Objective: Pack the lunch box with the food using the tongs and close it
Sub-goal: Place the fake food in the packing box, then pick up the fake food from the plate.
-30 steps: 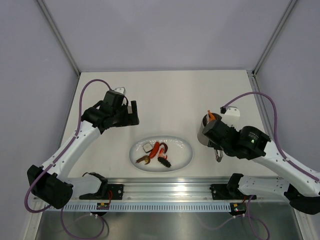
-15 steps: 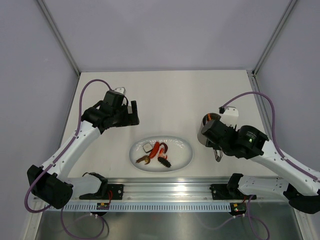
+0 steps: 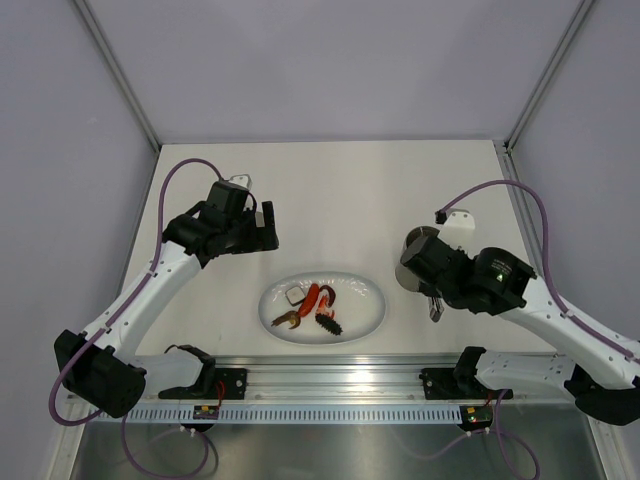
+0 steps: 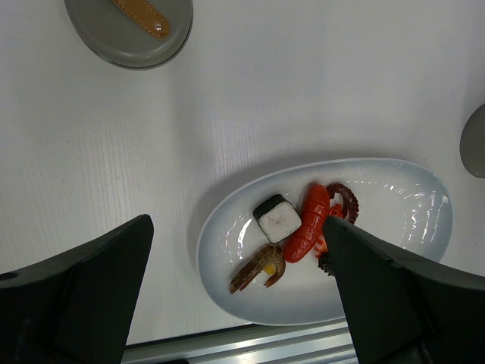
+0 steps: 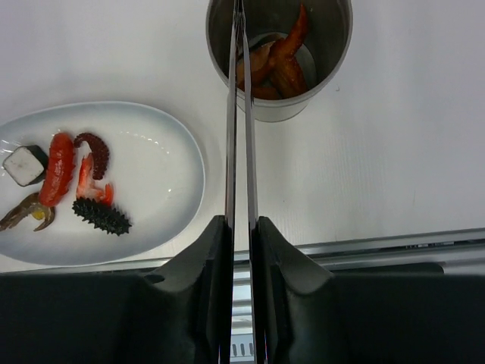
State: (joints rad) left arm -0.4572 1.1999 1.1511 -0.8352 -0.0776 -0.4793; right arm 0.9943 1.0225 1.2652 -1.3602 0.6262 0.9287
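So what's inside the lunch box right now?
Several orange-brown food pieces lie in the lunch box, and the tongs extend over its opening. The floor beneath the pieces and the near inner wall are hidden, so the count is uncertain.

- This is a robotics lab test cell: a bare white table is boxed in by plain pale grey panels at 9, 12 and 3 o'clock.
- Bare aluminium frame posts run along the seams where the panels meet.
- At 6 o'clock an aluminium rail spans the table's near edge, with the left arm and the right arm bolted to it.
- Exposed purple cables loop along both arms.
- The food is small toy pieces on a white plate, laid out as a test prop.
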